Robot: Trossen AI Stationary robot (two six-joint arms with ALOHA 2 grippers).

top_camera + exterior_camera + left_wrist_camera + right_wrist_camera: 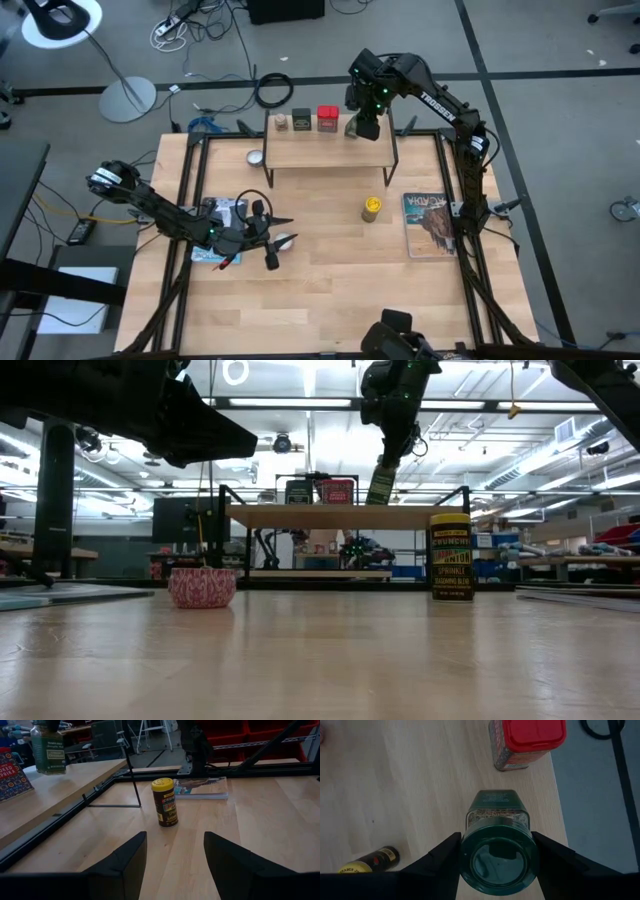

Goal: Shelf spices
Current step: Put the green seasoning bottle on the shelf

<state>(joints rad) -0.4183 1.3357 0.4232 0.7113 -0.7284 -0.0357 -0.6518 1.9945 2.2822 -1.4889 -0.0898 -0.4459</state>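
The light-wood shelf [330,152] stands at the table's far side. On it, in a row, are the small brownish jar [281,122], the black tin [302,121] and the red tin [327,119]. My right gripper [364,124] is over the shelf's right part, shut on the green-capped jar [498,815], next to the red tin [527,742]. The yellow jar [371,208] stands upright on the table in front of the shelf. My left gripper [278,242] is open and well above the table's left middle, pointing toward the yellow jar [165,802]. My right gripper holds the green-capped jar by its green cap [498,861], pinched between the two fingers, one on each side. The fingers come from above, pointing down. The jar hangs slightly tilted [381,482], its base just at the shelf top; whether it touches, I cannot tell.
A book [430,222] lies at the table's right edge and another [215,232] under my left arm. One silver disc [256,157] lies left of the shelf, a small red-and-white patterned bowl by my left gripper. Bare shelf top [300,152] runs in front of the containers.
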